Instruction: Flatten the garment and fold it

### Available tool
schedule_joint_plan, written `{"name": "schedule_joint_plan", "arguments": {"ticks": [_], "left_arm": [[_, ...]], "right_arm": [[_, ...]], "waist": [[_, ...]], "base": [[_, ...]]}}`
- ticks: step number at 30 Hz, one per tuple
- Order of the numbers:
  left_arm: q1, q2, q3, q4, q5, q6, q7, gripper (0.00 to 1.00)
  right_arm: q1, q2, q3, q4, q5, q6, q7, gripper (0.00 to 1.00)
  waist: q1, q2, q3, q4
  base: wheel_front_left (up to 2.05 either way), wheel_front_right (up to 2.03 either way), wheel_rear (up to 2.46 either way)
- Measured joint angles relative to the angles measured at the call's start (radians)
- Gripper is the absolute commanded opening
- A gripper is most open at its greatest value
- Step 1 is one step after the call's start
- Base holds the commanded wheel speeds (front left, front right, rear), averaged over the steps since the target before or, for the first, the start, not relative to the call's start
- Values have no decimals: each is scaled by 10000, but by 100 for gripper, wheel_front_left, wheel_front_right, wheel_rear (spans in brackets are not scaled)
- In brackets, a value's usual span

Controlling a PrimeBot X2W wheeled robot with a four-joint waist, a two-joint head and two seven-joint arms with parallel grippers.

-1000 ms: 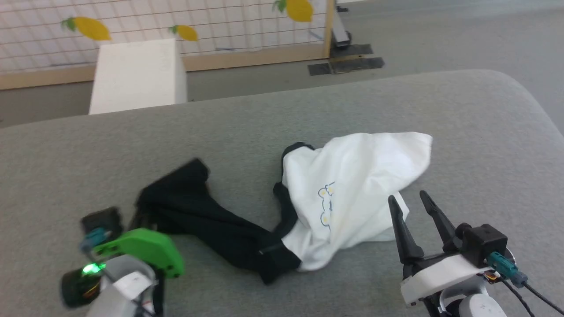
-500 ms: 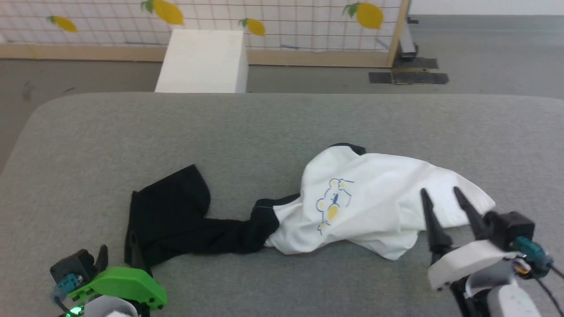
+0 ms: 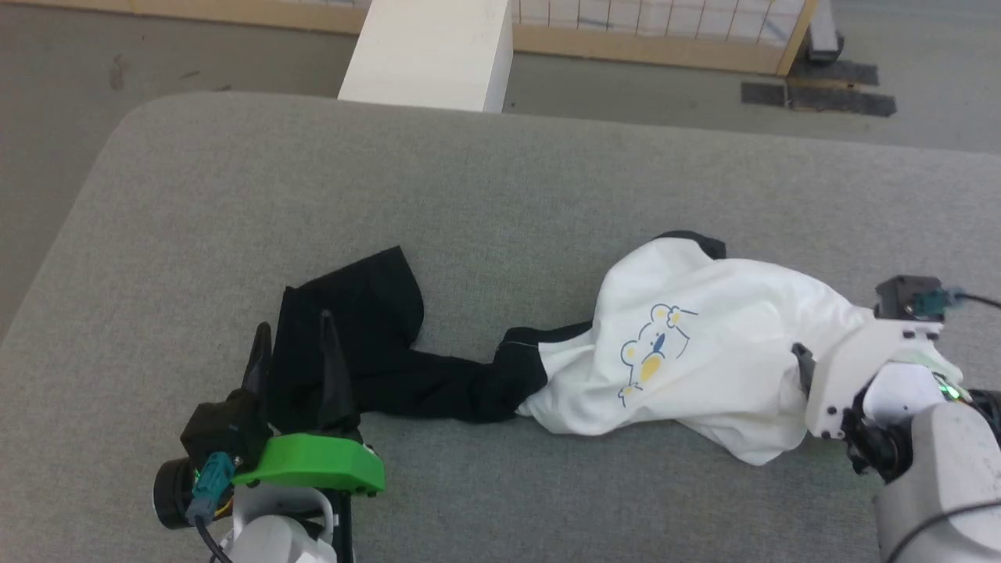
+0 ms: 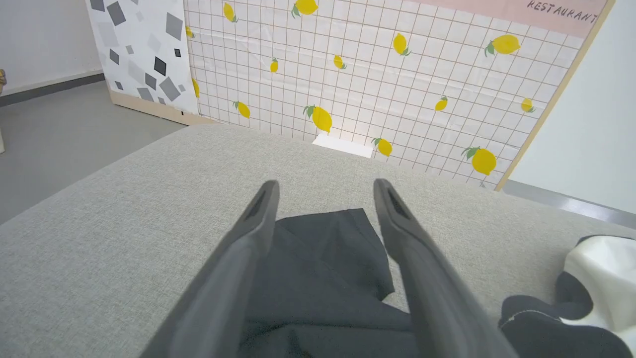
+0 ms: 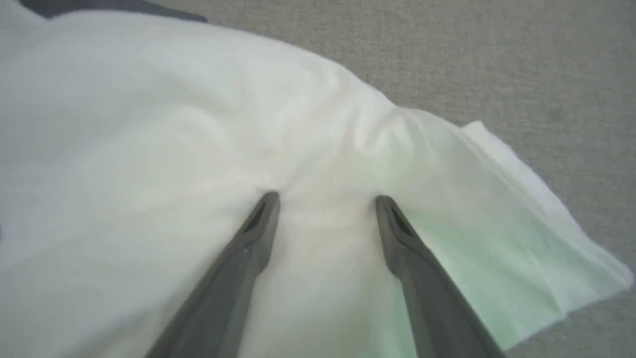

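Observation:
The garment lies crumpled on the grey padded surface (image 3: 469, 188). Its white body (image 3: 727, 352) with the bear print (image 3: 653, 352) is at the right, and one black sleeve (image 3: 391, 344) trails left. My left gripper (image 3: 293, 348) hovers open over the sleeve's end, which shows between the fingers (image 4: 325, 184) in the left wrist view, with nothing held. My right gripper (image 3: 801, 367) points down at the white body's right part, its fingers largely hidden behind the wrist. In the right wrist view its open fingertips (image 5: 326, 198) rest against the white cloth (image 5: 198, 124).
A white box (image 3: 430, 47) stands on the floor beyond the surface's far edge. Behind it is a wood-framed screen (image 4: 397, 74) printed with lemons. The surface's rounded corner (image 3: 117, 133) is at the far left, with grey floor past it.
The head camera has tilted down and shifted. My left gripper has opened and let go of the black sleeve. My right gripper has turned down onto the white body.

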Motion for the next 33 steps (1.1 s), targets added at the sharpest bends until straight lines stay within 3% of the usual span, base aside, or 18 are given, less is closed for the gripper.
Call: {"name": "schedule_joint_plan", "arguments": {"ticks": [2,4,5,12,14,15,21,22,23,24,27,30,33], "left_arm": [[-8,-176,132,38,119,-161,2,100],[-23,-284,284,165,190,-359,2,100],[-29,-313,336,232,209,-412,0,100],[1,-523,821,675,460,-746,0,100],[85,-533,928,798,481,-826,0,100],[177,-558,1003,953,512,-911,0,100],[318,-583,1149,1076,527,-1011,0,100],[336,-589,1172,1095,527,-1026,0,100],[348,-593,1175,1122,527,-1068,0,100],[360,-598,1177,1139,529,-1087,0,100],[364,-602,1170,1212,546,-1099,0,100],[363,-608,1108,1250,593,-1181,0,100],[353,-612,1043,1315,593,-1273,0,100]], "right_arm": [[-272,-13,150,196,75,-4,654,100],[-516,-88,355,221,117,-6,1373,4],[-567,-127,420,174,207,-6,1582,0],[799,-102,955,-1469,1697,-2,2385,0],[1872,-50,1081,-2485,2171,-2,2817,0],[3575,8,1099,-3927,2778,0,3590,0],[6456,27,782,-5614,3852,0,4510,0],[6725,21,721,-5703,3852,0,4456,8],[6938,17,677,-5806,3852,0,4351,47],[7039,31,623,-5866,3860,0,4123,100],[6910,6,500,-6103,3848,-2,2679,100],[6034,17,347,-6222,3820,0,263,100],[4938,-23,548,-5860,3080,0,-1941,100]], "waist": [[0,0,182,36],[0,0,347,36],[0,0,386,15],[2,0,208,-277],[2,0,26,-406],[1,0,-283,-647],[0,0,-801,-1221],[0,0,-878,-1317],[0,0,-954,-1407],[0,0,-1010,-1470],[0,0,-1187,-1627],[0,0,-1295,-1656],[0,0,-1292,-1538]], "base": [[0,0,0],[0,0,0],[0,0,0],[0,0,0],[0,0,0],[0,0,0],[0,0,0],[0,0,0],[0,0,0],[0,0,0],[0,0,0],[0,0,0],[0,0,0]]}}
